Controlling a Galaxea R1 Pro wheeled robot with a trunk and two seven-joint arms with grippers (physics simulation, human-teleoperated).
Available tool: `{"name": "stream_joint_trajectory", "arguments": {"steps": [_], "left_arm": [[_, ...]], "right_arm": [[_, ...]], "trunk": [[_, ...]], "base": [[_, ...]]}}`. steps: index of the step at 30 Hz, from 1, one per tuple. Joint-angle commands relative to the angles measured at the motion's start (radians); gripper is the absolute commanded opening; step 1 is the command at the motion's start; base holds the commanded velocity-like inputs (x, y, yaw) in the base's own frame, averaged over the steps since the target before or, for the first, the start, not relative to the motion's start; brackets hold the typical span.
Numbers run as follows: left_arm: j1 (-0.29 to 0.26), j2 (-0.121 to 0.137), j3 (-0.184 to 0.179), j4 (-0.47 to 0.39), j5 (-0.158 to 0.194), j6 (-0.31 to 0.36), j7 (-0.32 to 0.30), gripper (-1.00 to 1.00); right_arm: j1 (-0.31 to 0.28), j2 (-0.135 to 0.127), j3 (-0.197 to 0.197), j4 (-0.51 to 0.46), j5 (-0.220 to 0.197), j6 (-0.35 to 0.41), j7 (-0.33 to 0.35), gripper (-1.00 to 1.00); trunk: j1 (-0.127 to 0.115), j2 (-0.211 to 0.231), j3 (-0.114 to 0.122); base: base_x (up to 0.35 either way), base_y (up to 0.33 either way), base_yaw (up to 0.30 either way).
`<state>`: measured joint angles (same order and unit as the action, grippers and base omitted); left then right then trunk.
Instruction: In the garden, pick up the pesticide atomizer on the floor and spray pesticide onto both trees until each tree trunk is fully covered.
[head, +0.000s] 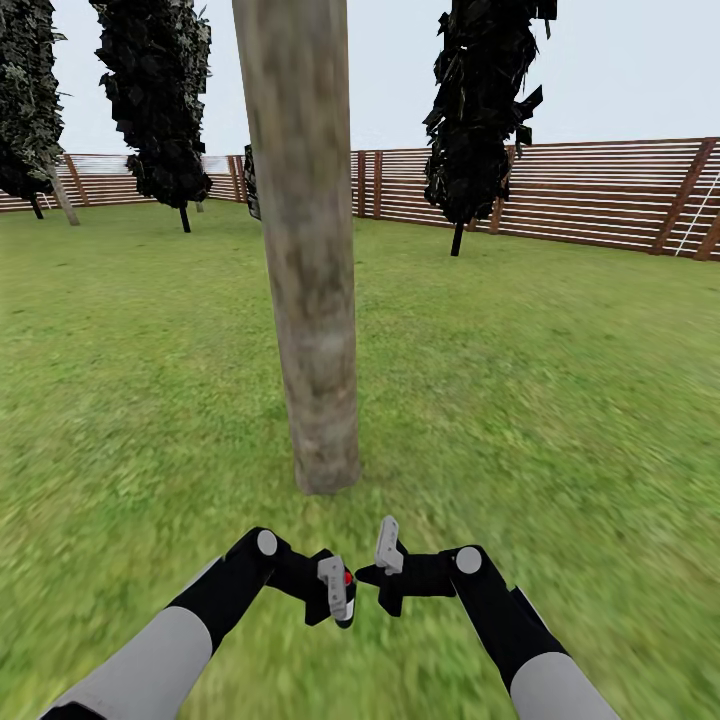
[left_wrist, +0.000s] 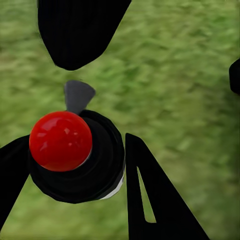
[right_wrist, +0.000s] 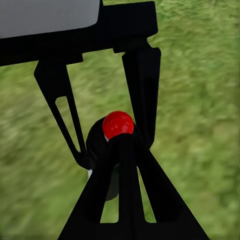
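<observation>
The tree trunk (head: 308, 250) stands straight ahead of my left tool (head: 338, 590) and right tool (head: 388, 562), the only thing blocking the way forward. Open lawn (head: 560, 400) lies on both sides of it, free to pass. Dark cypress-like trees (head: 480, 110) and the slat fence (head: 600, 190) stand well beyond. My two tools sit close together, with little room between them.

Tree trunk (head: 305, 250) cut off at top edge; crown unseen.
</observation>
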<state>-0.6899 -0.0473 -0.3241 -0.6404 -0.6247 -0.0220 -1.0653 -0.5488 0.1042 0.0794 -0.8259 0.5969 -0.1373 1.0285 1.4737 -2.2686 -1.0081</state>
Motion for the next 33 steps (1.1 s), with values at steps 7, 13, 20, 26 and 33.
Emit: {"name": "stream_joint_trajectory", "arguments": {"steps": [7,13,20,26,33], "left_arm": [[0.000,0.000,0.000,-0.008,-0.004,-0.003,-0.002,-1.00],[0.000,0.000,0.001,-0.008,-0.003,-0.003,-0.003,-1.00],[0.001,-0.002,0.002,-0.008,-0.003,-0.005,-0.004,-1.00],[0.001,-0.005,0.002,-0.007,-0.001,-0.007,-0.004,-1.00],[0.001,-0.005,0.002,-0.007,0.002,-0.010,-0.005,-1.00]], "right_arm": [[0.000,0.000,-0.001,-0.001,0.011,-0.010,0.000,-1.00],[0.000,0.000,-0.001,-0.001,0.011,-0.010,0.000,-1.00],[0.000,0.000,-0.001,-0.001,0.012,-0.010,-0.001,-1.00],[0.000,0.000,-0.001,-0.001,0.012,-0.009,-0.001,-1.00],[0.000,0.000,-0.001,-0.001,0.012,-0.008,-0.001,-1.00]], "trunk": [[0.000,0.000,-0.001],[0.000,0.000,-0.001],[0.000,0.000,-0.001],[0.000,0.000,-0.001],[0.000,0.000,-0.001]], "base": [[0.000,0.000,0.000],[0.000,0.000,0.000],[0.000,0.000,0.000],[0.000,0.000,0.000],[0.000,0.000,0.000]]}}
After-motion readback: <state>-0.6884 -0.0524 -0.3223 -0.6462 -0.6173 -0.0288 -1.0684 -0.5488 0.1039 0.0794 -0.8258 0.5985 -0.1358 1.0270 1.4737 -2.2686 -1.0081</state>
